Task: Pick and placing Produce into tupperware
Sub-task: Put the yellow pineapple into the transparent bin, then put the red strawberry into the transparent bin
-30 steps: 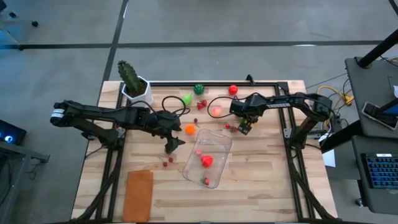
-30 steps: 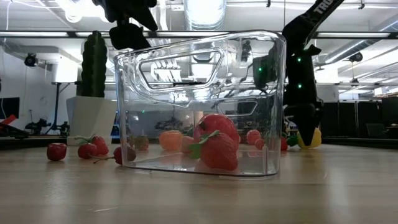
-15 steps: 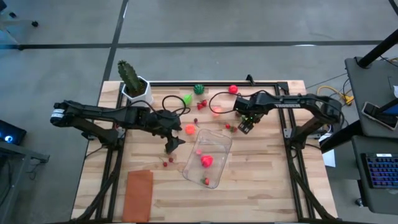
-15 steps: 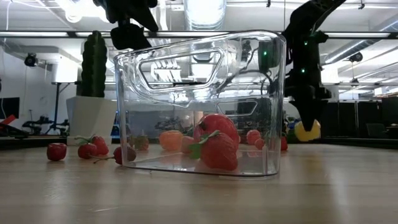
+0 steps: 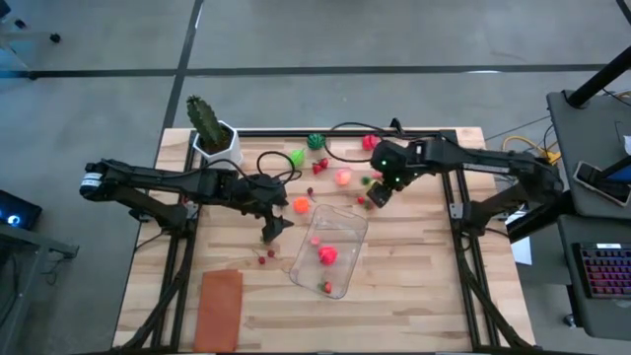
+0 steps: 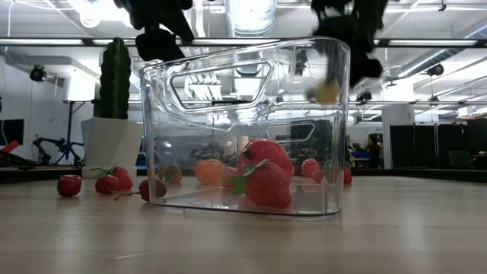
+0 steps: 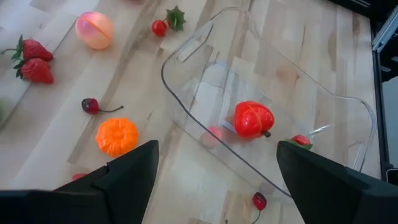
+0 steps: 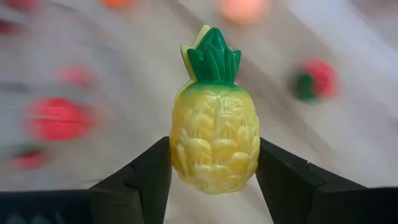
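The clear tupperware [image 5: 330, 247] lies on the wooden table with a red fruit [image 7: 253, 119] and a small strawberry [image 5: 327, 287] inside. My right gripper [image 5: 379, 194] hangs above the table just beyond the tupperware's far right corner, shut on a yellow toy pineapple [image 8: 214, 146]. My left gripper [image 5: 273, 232] hovers open by the tupperware's left side, holding nothing. Loose produce lies on the table: an orange [image 5: 301, 205], a peach [image 5: 342, 177], strawberries [image 7: 34, 62] and cherries [image 5: 266, 256]. My right gripper pinches the pineapple's body [image 8: 180, 155] by its two sides between both fingers [image 8: 149, 177], around the lower half. The fingers slant steeply down from above. The pineapple is lifted clear of the table [image 6: 329, 91], its green crown [image 8: 213, 53] pointing away from the wrist.
A cactus in a white pot [image 5: 212, 133] stands at the far left corner. A flat orange-brown rectangle [image 5: 219, 308] lies near the front left. More produce, red [image 5: 370, 143], dark green [image 5: 315, 141] and light green [image 5: 296, 156], sits along the far edge beside black cables.
My right gripper has risen from the table top, tipping more steeply downward, and carried the pineapple up with it. The pineapple stood on the table a second ago and now hangs well clear, shifted a little toward the tupperware.
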Robot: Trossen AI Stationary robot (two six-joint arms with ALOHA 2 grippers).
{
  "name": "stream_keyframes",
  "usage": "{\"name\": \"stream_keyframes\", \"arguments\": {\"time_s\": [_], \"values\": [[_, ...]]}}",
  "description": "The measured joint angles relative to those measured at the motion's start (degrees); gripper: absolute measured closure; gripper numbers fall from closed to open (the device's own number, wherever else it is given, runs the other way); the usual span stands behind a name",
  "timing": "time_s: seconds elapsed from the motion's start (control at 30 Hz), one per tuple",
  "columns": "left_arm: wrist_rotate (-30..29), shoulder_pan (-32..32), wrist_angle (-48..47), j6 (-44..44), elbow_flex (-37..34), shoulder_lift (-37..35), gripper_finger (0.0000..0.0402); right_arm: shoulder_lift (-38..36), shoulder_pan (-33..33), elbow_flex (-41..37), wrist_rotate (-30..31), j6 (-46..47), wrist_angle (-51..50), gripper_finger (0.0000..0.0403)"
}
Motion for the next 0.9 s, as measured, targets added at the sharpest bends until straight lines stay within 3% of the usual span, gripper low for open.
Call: {"name": "stream_keyframes", "arguments": {"time_s": [0.13,0.3,0.47,0.57,0.7,0.9], "values": [[-0.61,0.0,-0.44,-0.02,0.0,0.01,0.0091,2.46,6.08,5.87,-6.04,2.26,3.02,0.019],[-1.44,0.0,-0.46,-0.49,0.0,0.02,0.0091,11.51,13.66,9.8,-9.93,2.57,2.76,0.018],[-1.44,0.0,-0.83,-1.07,-0.02,0.02,0.0091,17.58,18.57,11.77,-7.08,-0.1,2.55,0.0153],[-1.43,0.0,-1.11,-2.17,-0.02,0.02,0.0091,18.4,19.24,13.32,-1.29,-2.08,2.2,0.0124],[-1.42,0.0,-1.99,-3.1,-0.07,0.02,0.0091,14.4,17.84,15.21,13.6,-0.15,-3.19,0.0088],[-1.39,0.01,-2.24,-3.66,-0.13,0.04,0.0091,9.87,1.14,11.3,13.93,10.55,-16.71,0.0079]]}}
